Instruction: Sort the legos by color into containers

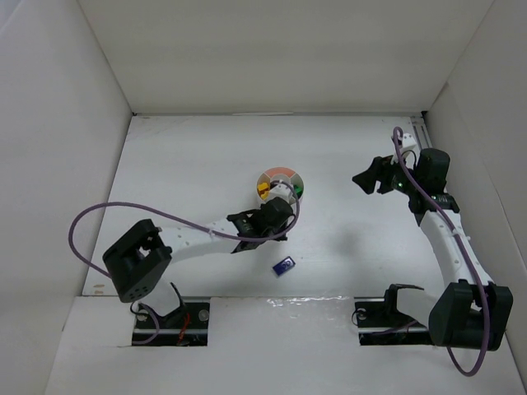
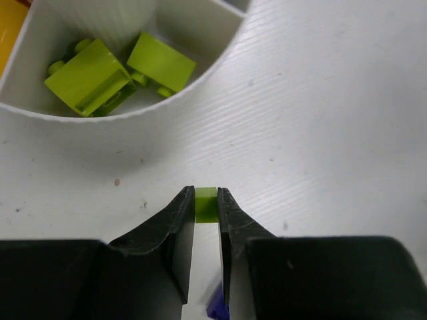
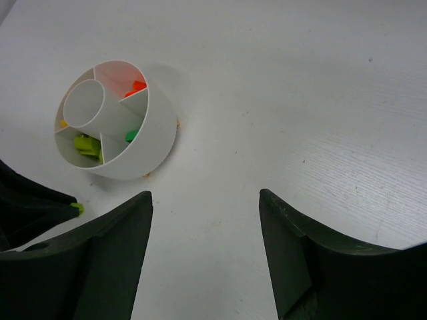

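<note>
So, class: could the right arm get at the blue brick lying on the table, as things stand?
Probably yes: the right gripper is open and empty, and nothing stands between it and the blue brick.

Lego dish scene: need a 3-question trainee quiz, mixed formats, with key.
1. True or false: the right claw holds a brick.
2. The left claw grips a lime brick. The dish compartment just ahead of it holds: A nothing, B lime bricks, C orange bricks.
3. Fill in: the loose brick on the table near the left arm is ___.

Key: 1 false, it is open and empty. 2 B. 3 blue.
</note>
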Motion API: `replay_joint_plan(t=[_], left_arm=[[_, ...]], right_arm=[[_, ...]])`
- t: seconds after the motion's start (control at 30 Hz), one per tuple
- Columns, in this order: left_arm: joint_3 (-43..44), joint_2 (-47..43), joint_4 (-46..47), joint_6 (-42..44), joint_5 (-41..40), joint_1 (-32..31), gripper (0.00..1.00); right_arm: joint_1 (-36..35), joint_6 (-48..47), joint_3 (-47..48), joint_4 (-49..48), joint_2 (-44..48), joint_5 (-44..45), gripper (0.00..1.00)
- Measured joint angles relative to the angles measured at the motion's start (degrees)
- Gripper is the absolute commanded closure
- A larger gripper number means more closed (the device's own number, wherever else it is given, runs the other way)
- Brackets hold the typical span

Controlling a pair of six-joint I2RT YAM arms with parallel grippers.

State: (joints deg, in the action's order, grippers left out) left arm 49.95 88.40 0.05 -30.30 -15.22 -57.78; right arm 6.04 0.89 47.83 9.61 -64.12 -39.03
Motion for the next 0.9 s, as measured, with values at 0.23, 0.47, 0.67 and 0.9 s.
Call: replay_joint_plan(t=[0.23,0.47,0.67,0.9], left_arm=[[-0.1,-9.2,0.4,4.4,-1.0,-2.2,0.93],[1.6,-13.0,0.4,9.4,-3.4,1.3,0.93],[5.1,-10.2,1.7,12.7,-3.9,6.3,0.93],[5.8,-6.6,2.3,15.2,-2.8,8.5,0.93]], right_arm=[[0.0,0.0,0.0,0.0,0.0,-0.1,0.30],[0.0,0.4,0.0,0.0,-0.4,-0.7,0.30],[0.0,0.5,0.1,0.0,-1.0,-0.9,0.30],[0.0,0.5,0.3,0.0,-1.3,-1.0,0.30]])
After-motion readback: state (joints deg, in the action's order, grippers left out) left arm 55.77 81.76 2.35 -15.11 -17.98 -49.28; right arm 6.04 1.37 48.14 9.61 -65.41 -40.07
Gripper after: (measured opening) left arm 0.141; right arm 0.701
